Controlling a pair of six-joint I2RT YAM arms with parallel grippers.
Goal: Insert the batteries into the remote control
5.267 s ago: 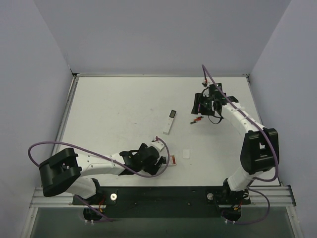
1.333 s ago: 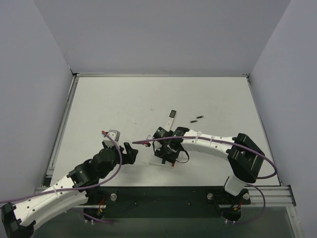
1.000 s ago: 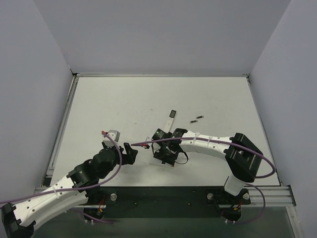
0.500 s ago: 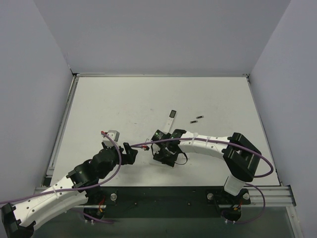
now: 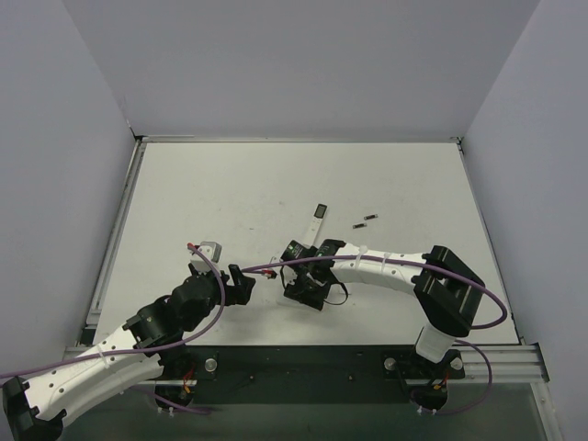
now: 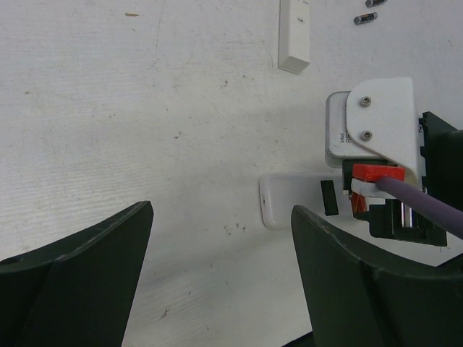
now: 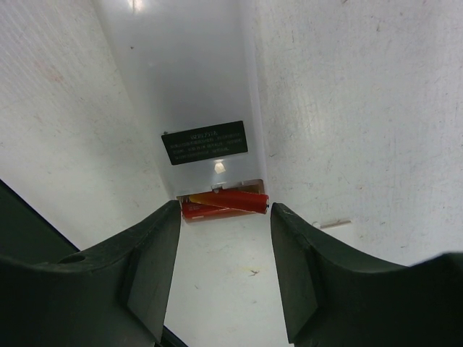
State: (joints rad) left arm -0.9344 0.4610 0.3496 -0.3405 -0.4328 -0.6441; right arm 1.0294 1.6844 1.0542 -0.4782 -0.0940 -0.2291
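Beneath me the white remote control [image 7: 195, 79] lies flat, dark label up, a red battery [image 7: 226, 200] crosswise in its open end; two dark batteries [image 6: 365, 18] lie loose well beyond it.

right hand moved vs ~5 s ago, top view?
Yes. The right hand was off to the right of the slim white remote; it is now on that remote's near side, toward the arm bases, over the remote control.

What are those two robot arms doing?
They are loading a white remote control. The right end effector hangs over the remote's open slot, straddling a red battery lying in it. The left end effector hovers open nearby, holding nothing. Spare batteries lie farther back on the table.
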